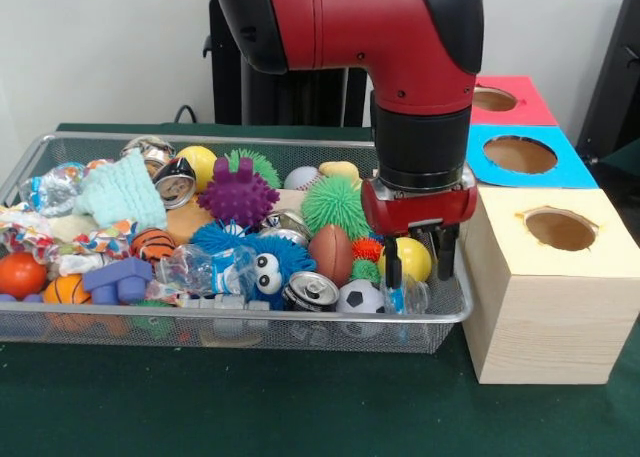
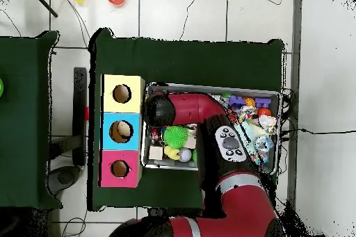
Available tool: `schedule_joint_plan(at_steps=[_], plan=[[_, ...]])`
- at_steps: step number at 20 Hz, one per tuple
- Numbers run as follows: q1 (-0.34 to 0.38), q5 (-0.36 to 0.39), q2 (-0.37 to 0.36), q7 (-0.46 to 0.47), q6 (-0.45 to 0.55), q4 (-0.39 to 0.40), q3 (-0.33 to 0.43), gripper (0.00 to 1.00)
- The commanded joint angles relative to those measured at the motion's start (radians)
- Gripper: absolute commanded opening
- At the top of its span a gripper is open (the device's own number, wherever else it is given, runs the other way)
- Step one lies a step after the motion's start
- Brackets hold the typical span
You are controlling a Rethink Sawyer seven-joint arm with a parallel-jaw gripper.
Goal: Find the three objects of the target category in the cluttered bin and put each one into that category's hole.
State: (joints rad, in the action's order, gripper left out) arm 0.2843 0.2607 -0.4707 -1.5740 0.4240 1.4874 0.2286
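The wire mesh bin is full of toys. My gripper hangs open over its front right corner, beside the boxes. A wrinkly clear bottle with a blue label lies just under the fingertips, against the mesh. A second bottle lies at the front middle. A third lies at the far left by the rim. The red-faced hole is on the farthest wooden box. In the overhead view the arm hides the gripper; the bin and red hole show.
The blue-faced hole sits between the yellow-faced hole and the red one. A yellow ball, a soccer ball, a drink can, a small football and spiky balls crowd around the gripper.
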Motion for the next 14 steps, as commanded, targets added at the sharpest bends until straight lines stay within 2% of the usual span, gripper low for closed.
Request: schedule_joint_plan(at_steps=[1,6,10,14], plan=[[0.039,-0.013,-0.083,-0.049,0.042,0.109,0.077,1.00],[0.048,-0.024,-0.117,-0.043,0.069,0.129,0.083,1.00],[0.044,0.008,-0.036,-0.035,0.024,0.075,0.070,1.00],[0.042,0.021,0.008,-0.037,-0.016,0.052,0.071,1.00]])
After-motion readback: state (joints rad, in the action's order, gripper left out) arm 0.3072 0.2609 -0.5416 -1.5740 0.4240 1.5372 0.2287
